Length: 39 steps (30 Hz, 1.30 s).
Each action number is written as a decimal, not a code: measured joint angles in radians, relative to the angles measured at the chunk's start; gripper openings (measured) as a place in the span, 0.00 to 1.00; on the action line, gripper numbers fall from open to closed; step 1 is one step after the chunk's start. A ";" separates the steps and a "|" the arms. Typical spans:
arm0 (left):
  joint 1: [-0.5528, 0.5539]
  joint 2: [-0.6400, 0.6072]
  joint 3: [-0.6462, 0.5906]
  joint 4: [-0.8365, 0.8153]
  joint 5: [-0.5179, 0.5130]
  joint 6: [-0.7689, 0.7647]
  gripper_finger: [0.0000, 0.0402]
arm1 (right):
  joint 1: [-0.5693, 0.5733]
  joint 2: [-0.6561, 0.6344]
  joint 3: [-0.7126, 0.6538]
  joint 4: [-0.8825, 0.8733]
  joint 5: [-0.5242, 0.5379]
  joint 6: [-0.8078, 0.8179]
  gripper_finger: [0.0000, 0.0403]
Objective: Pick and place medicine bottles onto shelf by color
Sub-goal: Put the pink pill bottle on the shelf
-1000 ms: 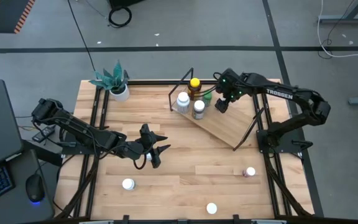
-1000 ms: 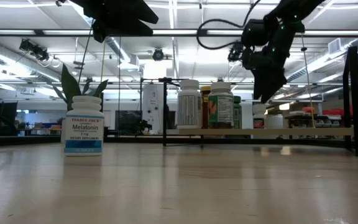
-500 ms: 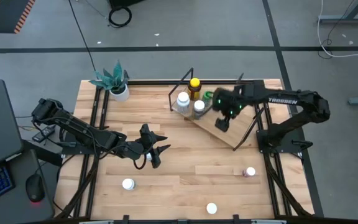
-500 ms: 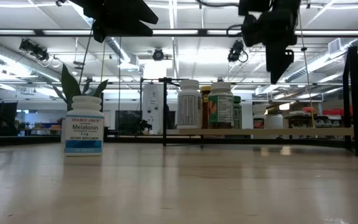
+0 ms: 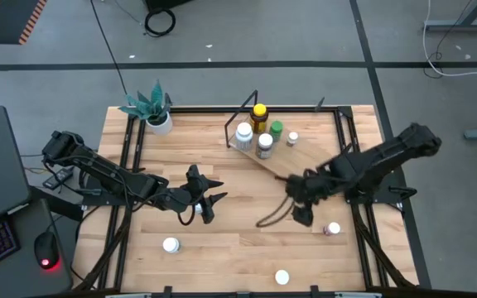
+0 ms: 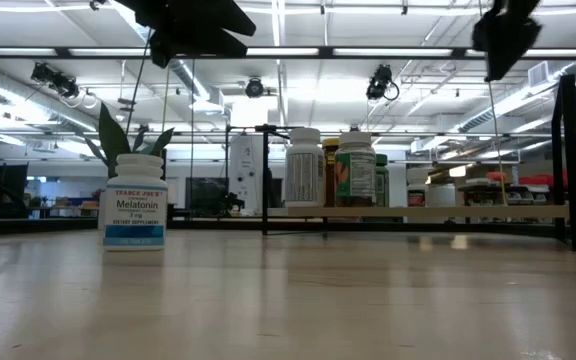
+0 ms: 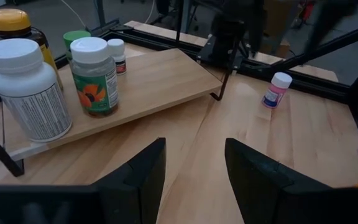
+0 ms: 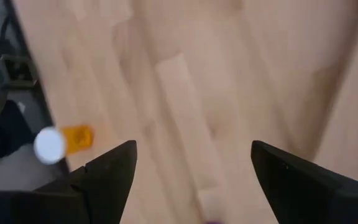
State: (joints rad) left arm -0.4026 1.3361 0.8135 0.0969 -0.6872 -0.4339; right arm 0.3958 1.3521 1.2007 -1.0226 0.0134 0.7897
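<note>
Pinkish bottle [image 5: 332, 228] stands on the table just beside the right gripper [image 5: 301, 217], whose fingers are spread apart and empty.

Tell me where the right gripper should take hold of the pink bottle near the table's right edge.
The pink bottle stands upright on the tabletop, white cap up, with bare wood around it. Probably best to come straight down from above and close on its round body just under the cap. The right gripper hovers open right beside it, so little travel is needed.
</note>
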 joint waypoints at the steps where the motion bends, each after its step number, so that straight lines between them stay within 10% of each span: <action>1: 0.000 0.000 0.000 0.004 0.000 0.000 0.43 | 0.034 0.000 0.000 -0.004 0.007 0.031 0.80; 13: -0.010 0.000 0.000 0.027 0.037 -0.058 0.43 | 0.380 0.005 -0.053 -0.127 0.110 0.636 0.80; 39: -0.079 0.000 0.000 0.028 0.014 -0.053 0.43 | 0.507 0.005 -0.295 -0.052 0.035 0.886 0.80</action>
State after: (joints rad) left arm -0.4820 1.3361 0.8135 0.1246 -0.6731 -0.4873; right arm 0.9031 1.3571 0.9061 -1.0748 0.0487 1.6761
